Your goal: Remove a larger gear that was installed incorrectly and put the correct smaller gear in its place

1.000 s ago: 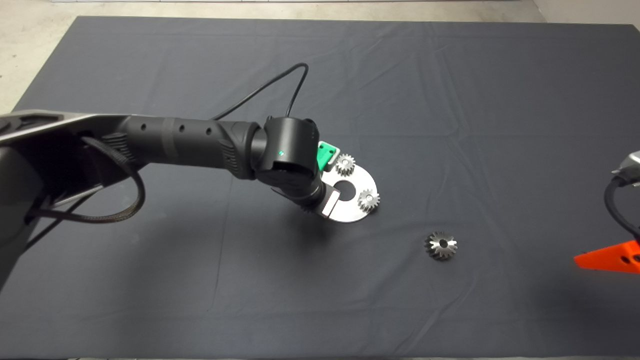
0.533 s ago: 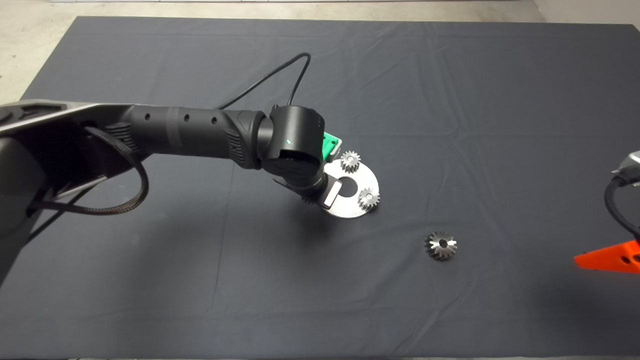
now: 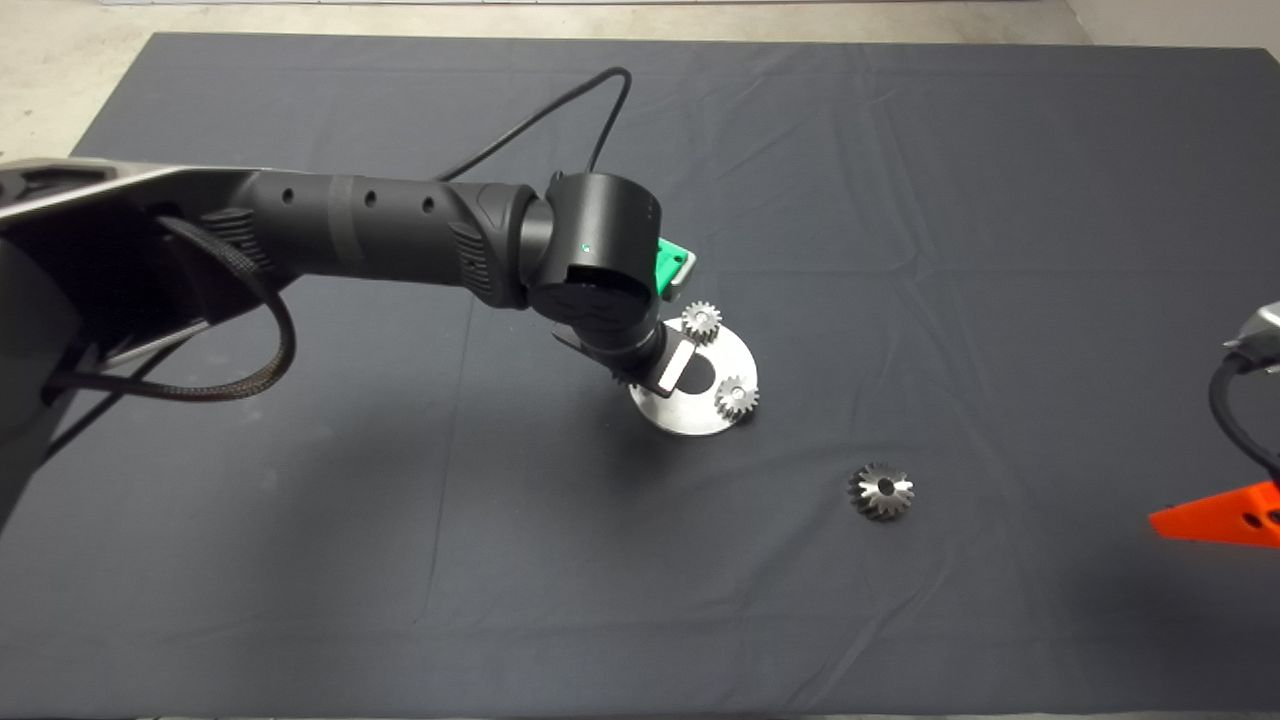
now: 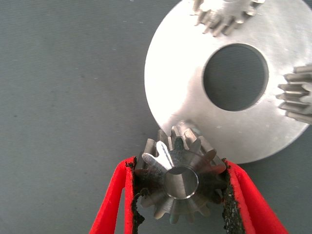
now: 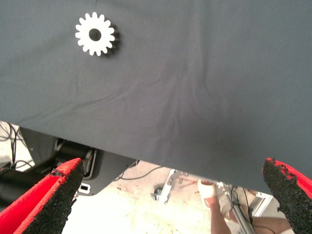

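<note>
The left hand (image 4: pixel 178 195) grips the smaller gear (image 4: pixel 178 178) between its two red fingers (image 4: pixel 114 197), the black pads pressed against the teeth on either side. The gear hangs at the rim of the round steel plate (image 4: pixel 195 97), partly overlapping its edge; whether it touches the plate cannot be told. In the head view the black left arm (image 3: pixel 380 240) reaches in from the left and its wrist covers the far-left part of the plate (image 3: pixel 690 415), so the gripped gear is hidden there.

Two more small bright gears sit on the plate: one at its far edge (image 3: pixel 702 321) and one at its right edge (image 3: pixel 737 397). Between them is the plate's large round centre hole (image 4: pixel 235 77), with dark mat showing through. That makes three small gears in all, counting the gripped one.

The larger gear (image 3: pixel 881 490) lies alone on the dark mat (image 3: pixel 1000 250) of the worktop, well apart from the plate, toward the near right. It also shows in the right wrist view (image 5: pixel 95 33), lying flat.

The right hand (image 5: pixel 178 195) waits at the right edge with its fingers spread wide, holding nothing. Beyond the mat's edge that view shows the floor, cables and a person's leg (image 5: pixel 217 214). An orange wedge-shaped part (image 3: pixel 1215 518) shows at the right edge of the head view.
</note>
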